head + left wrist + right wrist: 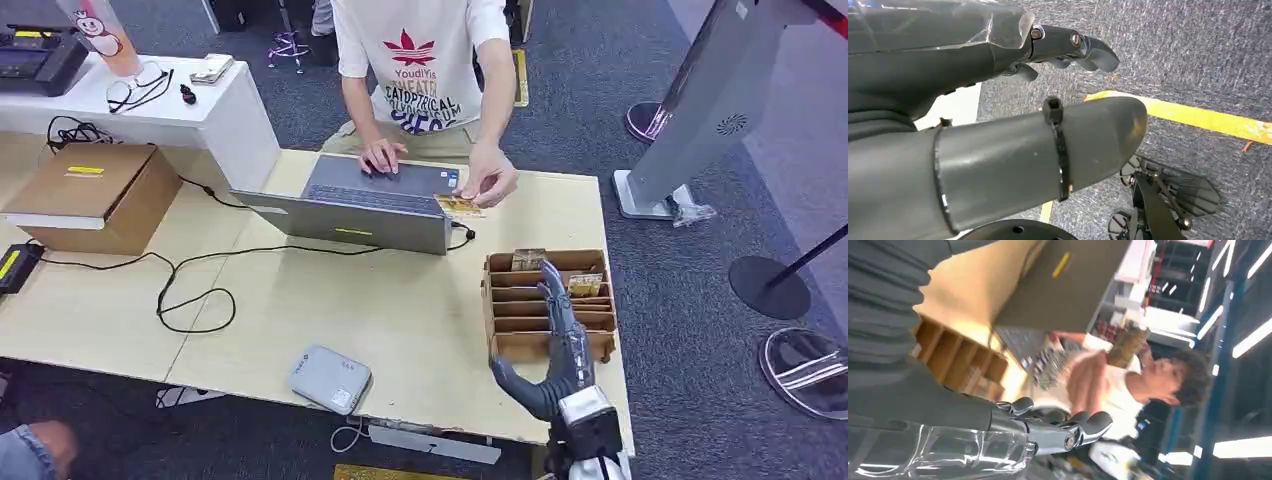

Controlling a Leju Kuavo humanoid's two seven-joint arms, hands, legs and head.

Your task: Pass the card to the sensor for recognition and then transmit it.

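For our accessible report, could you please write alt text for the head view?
The robot's right hand, open and empty, reaches over a wooden slotted card rack on a pale table. Across the table a person's hand holds a card beside an open laptop; a grey card reader lies near the front edge.

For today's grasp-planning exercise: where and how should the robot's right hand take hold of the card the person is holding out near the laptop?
Probably by the card's free edge, the one facing the wooden rack, pinched across its flat faces. The person's hand covers the far end, and the laptop blocks its other side, so the right hand, open above the rack, should approach from there.
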